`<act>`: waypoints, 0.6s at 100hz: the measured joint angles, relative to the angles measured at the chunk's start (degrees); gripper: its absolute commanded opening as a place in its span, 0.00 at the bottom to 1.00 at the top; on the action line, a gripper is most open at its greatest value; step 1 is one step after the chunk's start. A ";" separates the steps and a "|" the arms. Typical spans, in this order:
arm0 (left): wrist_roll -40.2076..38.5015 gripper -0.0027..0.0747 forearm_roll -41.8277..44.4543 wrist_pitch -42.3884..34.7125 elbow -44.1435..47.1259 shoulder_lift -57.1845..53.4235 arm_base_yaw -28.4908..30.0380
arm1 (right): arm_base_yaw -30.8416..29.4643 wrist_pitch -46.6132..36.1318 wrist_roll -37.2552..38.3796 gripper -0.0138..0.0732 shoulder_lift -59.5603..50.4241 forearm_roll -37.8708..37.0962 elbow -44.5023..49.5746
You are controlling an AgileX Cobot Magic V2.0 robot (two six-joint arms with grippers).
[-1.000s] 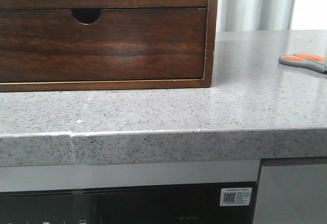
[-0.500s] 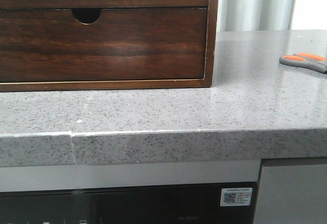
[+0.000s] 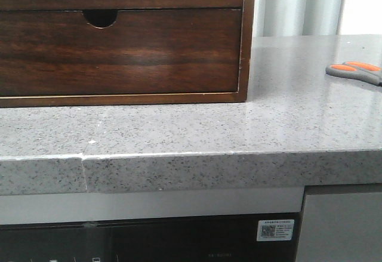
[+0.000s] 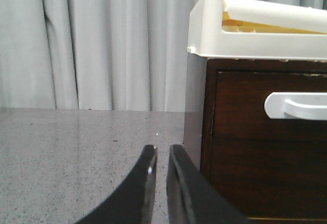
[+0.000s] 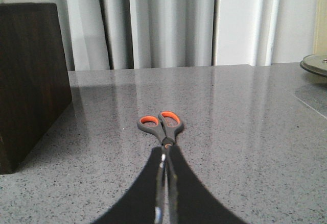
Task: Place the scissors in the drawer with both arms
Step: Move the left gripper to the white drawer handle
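Cut off and hidden parts

Scissors (image 3: 354,71) clipped by the front view's right edge, blades unseen; in the right wrist view blades hidden behind the right claw (image 5: 166,173). Cabinet (image 3: 122,41) cropped at top and left. White handle (image 4: 296,105) cut at the edge.

We find one conspicuous piece of print: a small white sticker (image 3: 275,230) with a QR code and a few lines of tiny text, stuck on the dark glossy panel (image 3: 179,241) under the counter's edge, front view. The characters are too small to read. Neither claw appears in that view. Both wrist views show no lettering.
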 measured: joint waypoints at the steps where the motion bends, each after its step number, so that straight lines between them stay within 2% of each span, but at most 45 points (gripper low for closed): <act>1: 0.00 0.04 0.00 0.10 -0.16 0.07 0.00 | 0.00 0.18 0.00 0.02 0.19 0.13 -0.36; 26: 0.00 0.04 -0.14 1.07 -2.48 1.46 0.00 | 0.00 5.09 0.00 0.02 7.66 3.93 -6.31; 49: 0.00 0.04 -2.51 1.83 -2.48 1.73 0.00 | 0.00 6.35 0.00 0.02 12.16 5.35 -9.33; 60: 0.00 0.04 -2.96 5.38 -4.09 2.00 0.00 | 0.00 7.71 0.10 0.02 12.98 5.49 -10.50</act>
